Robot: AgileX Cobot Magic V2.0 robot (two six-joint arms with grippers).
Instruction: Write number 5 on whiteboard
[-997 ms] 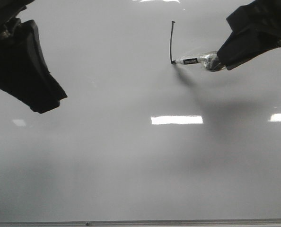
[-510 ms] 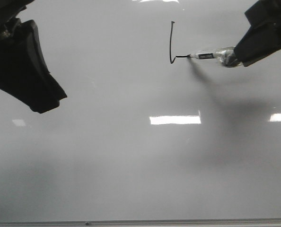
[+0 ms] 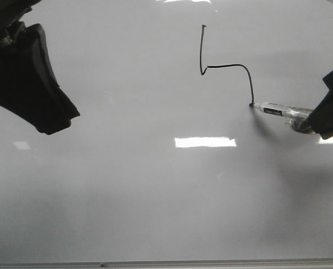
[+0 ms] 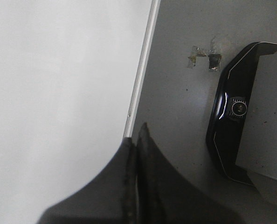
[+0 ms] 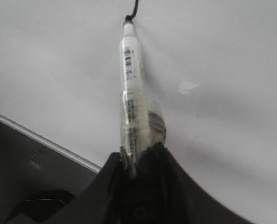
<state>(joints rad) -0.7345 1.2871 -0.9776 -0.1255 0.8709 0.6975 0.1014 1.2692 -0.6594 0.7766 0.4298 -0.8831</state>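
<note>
Gripping a white marker (image 3: pixel 281 110), the right end effector (image 3: pixel 318 120) rests its tip on the whiteboard (image 3: pixel 155 190) at the lower end of the unfinished number 5 (image 3: pixel 225 66) in the front view. Left wrist view: the left end effector (image 4: pixel 135 154) sits closed over the board's edge. Right wrist view: jaws clamp the marker, tip touching the stroke.

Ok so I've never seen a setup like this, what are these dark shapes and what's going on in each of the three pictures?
The dark shapes are a two-armed robot's grippers. The front view looks forward over a whiteboard. The right gripper is closed on a marker, whose tip touches the end of a half-drawn number 5. The left gripper hangs idle, holding nothing. The other two pictures come from wrist cameras: the right one looks down the marker, the left one shows the board's edge strip and its closed fingers.
</note>
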